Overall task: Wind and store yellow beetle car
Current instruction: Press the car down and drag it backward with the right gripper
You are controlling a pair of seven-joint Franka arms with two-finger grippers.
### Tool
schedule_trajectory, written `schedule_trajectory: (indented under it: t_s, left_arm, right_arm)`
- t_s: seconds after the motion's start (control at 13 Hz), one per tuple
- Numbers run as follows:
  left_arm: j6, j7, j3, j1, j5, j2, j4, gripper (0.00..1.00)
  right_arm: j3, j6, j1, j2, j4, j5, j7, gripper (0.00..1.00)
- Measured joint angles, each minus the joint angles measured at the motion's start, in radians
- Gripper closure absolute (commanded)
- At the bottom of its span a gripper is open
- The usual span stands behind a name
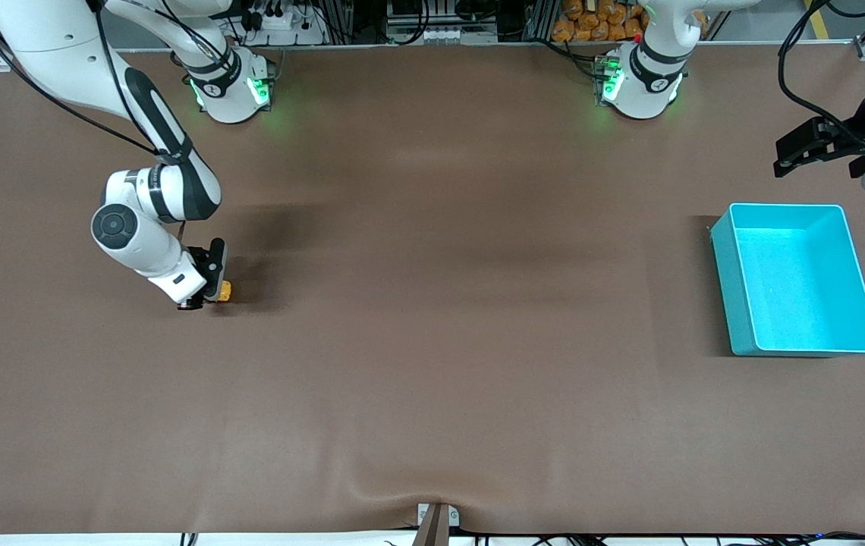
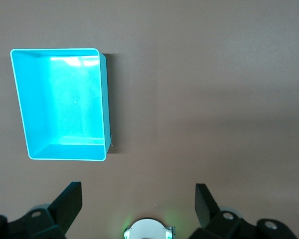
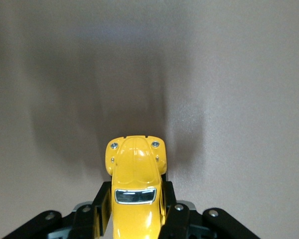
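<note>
The right end effector [image 1: 209, 292] is clamped on the yellow beetle car [image 3: 134, 191] low at the worktop [image 1: 432, 341], right arm's end; its long axis points out between the fingers. The turquoise bin [image 1: 797, 279] lies well apart at the left arm's end, where the left end effector [image 2: 138, 204] waits with fingers apart.

No legible txt, labels or nos. anywhere in these views.

- Front view: high, across the table [image 1: 432, 379], facing both bases.
- Left wrist view: high, looks straight down past left gripper [image 2: 138, 204]; shares turquoise bin [image 1: 736, 296] with front.
- Right wrist view: low, close on yellow beetle car [image 3: 135, 189] between right gripper [image 3: 135, 219] fingers; front shares it.
</note>
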Motion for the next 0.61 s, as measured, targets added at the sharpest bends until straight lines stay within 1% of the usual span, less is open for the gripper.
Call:
schedule_trajectory:
  t_s: [0.61]
  left_arm:
    - [0.000, 0.000, 0.000, 0.000, 0.000, 0.000, -0.001, 0.00]
  right_arm:
    - [0.000, 0.000, -0.026, 0.003, 0.002, 0.000, -0.040, 0.69]
